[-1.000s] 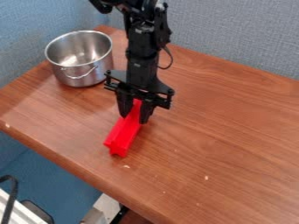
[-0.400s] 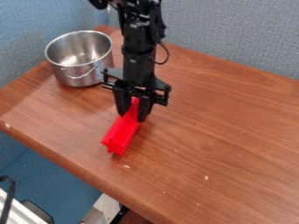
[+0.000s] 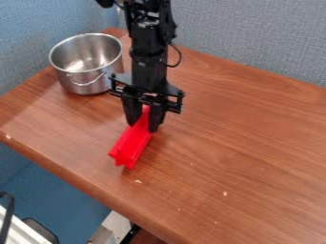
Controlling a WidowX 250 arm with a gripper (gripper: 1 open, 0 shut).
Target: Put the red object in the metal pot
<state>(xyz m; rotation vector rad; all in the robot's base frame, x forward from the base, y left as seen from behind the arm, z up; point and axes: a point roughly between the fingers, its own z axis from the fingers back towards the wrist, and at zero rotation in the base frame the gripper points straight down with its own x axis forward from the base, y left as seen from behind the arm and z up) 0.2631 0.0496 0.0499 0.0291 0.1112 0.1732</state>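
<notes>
The red object (image 3: 132,145) is a long bright red bar slanting from the gripper down toward the table's front edge. My gripper (image 3: 145,122) points straight down over the bar's upper end, its black fingers shut on that end. Whether the lower end of the bar touches the wood cannot be told. The metal pot (image 3: 86,63), round and shiny, stands upright at the back left of the table, close beside the gripper and up-left of it. Its inside shows nothing in it.
The brown wooden table (image 3: 242,143) stretches to the right and front of the gripper. Its front-left edge runs close under the bar's low end. A blue wall rises behind, and floor shows below the edge.
The arm has shifted slightly left and up with the red bar still in the gripper. The pot has not moved.
</notes>
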